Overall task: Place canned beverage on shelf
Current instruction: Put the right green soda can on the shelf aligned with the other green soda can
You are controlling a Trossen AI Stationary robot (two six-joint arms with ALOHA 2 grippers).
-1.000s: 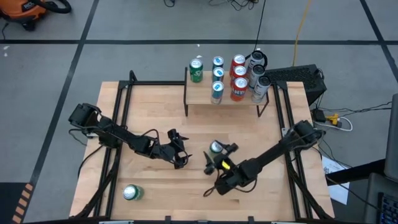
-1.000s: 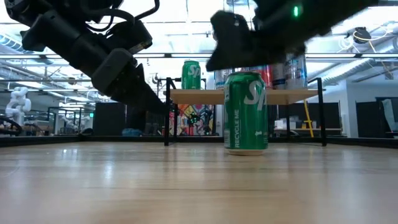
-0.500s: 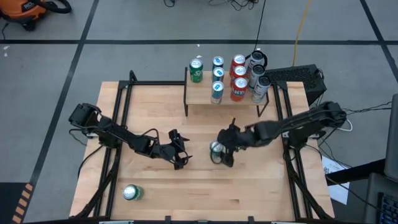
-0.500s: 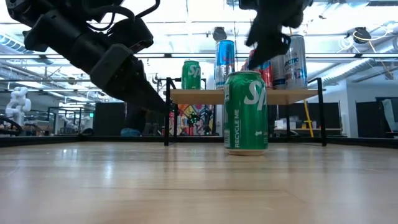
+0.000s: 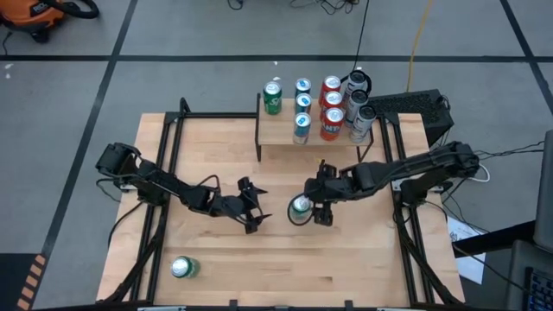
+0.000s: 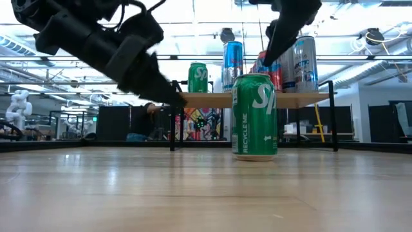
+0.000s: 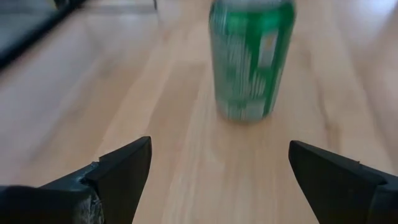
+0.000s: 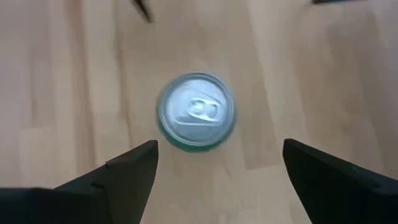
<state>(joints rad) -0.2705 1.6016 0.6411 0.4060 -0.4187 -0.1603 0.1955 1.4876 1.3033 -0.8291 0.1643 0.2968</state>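
An upright green can (image 5: 300, 206) (image 6: 254, 116) stands on its base in the middle of the table. My left gripper (image 5: 256, 206) (image 7: 219, 149) hovers open just left of it, pointing at the can (image 7: 252, 59) with a gap of bare wood between. My right gripper (image 5: 320, 194) (image 8: 219, 147) hangs open above the can and slightly to its right, pointing steeply down at the can's silver top (image 8: 196, 111). The shelf (image 5: 281, 131) (image 6: 206, 98) stands on its black legs at the far middle of the table and carries several upright cans.
A second green can (image 5: 182, 268) stands upright at the near left of the table. Blue, red (image 5: 332, 108) and silver (image 5: 359, 112) cans fill the shelf's middle and right, with a green one at its left. Black frame rails (image 5: 164, 164) run along the table's sides.
My right gripper has risen from low on the near side of the can, swung toward the far right, and tipped over until it points down over the can's top. Its fingers stayed open. The can has not moved.
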